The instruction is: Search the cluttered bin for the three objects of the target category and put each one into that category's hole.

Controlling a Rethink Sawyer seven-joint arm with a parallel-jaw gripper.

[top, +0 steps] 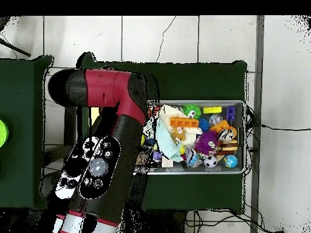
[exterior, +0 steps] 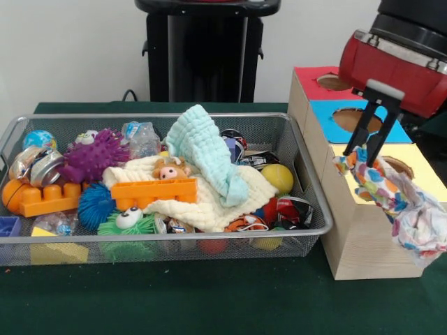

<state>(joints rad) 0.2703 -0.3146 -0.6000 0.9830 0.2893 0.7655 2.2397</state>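
Note:
My gripper [exterior: 364, 158] is shut on a crumpled white wrapper [exterior: 401, 202] printed with red, blue, orange and yellow blotches. The wrapper hangs from the two dark fingers [exterior: 360, 136] and drapes down over the yellow top [exterior: 426, 174] of the wooden box row, to the right of the wire mesh bin [exterior: 307, 183]. It covers part of the yellow panel's hole [exterior: 401, 166]. In the overhead view the red and black arm [top: 115, 121] hides the gripper and the wrapper. The bin [top: 243, 139] shows to its right.
The box row also has a red panel with a hole [exterior: 332, 82] and a blue panel with a hole [exterior: 356, 118]. The bin holds a mint cloth [exterior: 202, 150], a cream cloth [exterior: 209, 202], an orange brick [exterior: 154, 193], a purple spiky ball [exterior: 94, 157], a yellow ball [exterior: 279, 178] and clear crinkly plastic [exterior: 143, 137].

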